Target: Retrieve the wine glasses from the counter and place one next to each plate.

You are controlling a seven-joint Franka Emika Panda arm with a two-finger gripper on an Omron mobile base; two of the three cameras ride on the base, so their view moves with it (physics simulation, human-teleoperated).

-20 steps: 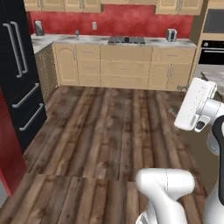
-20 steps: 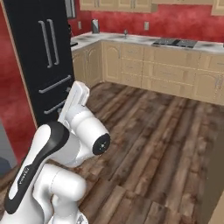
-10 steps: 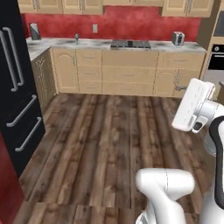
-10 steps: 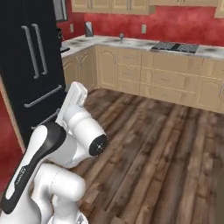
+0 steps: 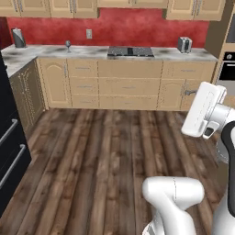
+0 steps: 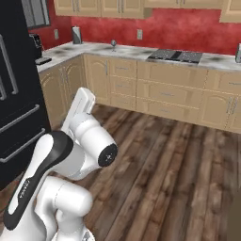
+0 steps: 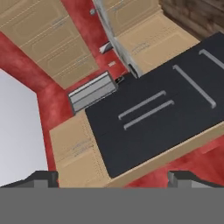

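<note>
A wine glass [image 5: 68,44] stands on the marble counter [image 5: 92,50] beside a cooktop [image 5: 130,51].

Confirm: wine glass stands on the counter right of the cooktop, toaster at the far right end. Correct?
Not quite. The wine glass stands on the counter left of the cooktop, as the left base view shows. The toaster is indeed near the far right end.

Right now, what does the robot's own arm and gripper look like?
The arm is glossy white with rounded links, a black band down one link bearing small white lettering, and a dark round joint cap. The gripper shows two small dark grey finger tips, set wide apart.
</note>
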